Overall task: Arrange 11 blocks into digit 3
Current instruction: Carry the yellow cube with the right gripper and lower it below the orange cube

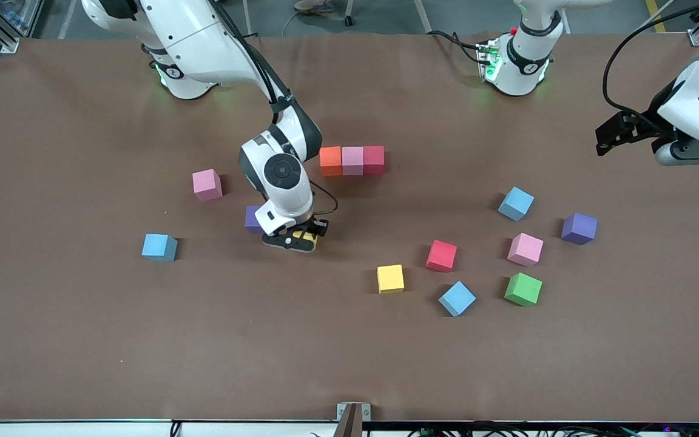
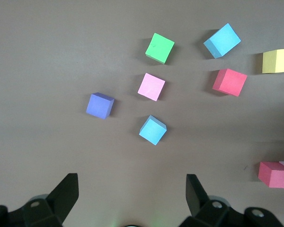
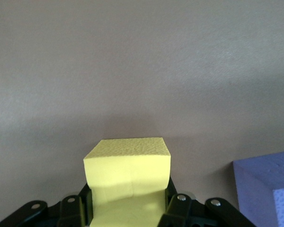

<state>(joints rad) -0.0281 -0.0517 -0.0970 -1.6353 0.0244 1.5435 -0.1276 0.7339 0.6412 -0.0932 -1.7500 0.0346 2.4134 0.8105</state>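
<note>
A yellow block (image 3: 128, 165) is clamped between the narrowed fingers of the right gripper (image 1: 302, 238) low at the table (image 1: 82, 334) beside a purple block (image 1: 253, 218), while the left gripper (image 2: 132, 198) is held wide open, waiting above the table.

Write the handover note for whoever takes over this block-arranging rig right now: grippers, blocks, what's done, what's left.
Right gripper: down at the table, shut on a yellow block, beside a purple block.
Left gripper: open, waiting in the air at its end of the table.
Done: one bar of orange, pink and red blocks, touching.
Left: the other blocks lie scattered, so two bars and the joining column remain. Leave out the green cube.
</note>
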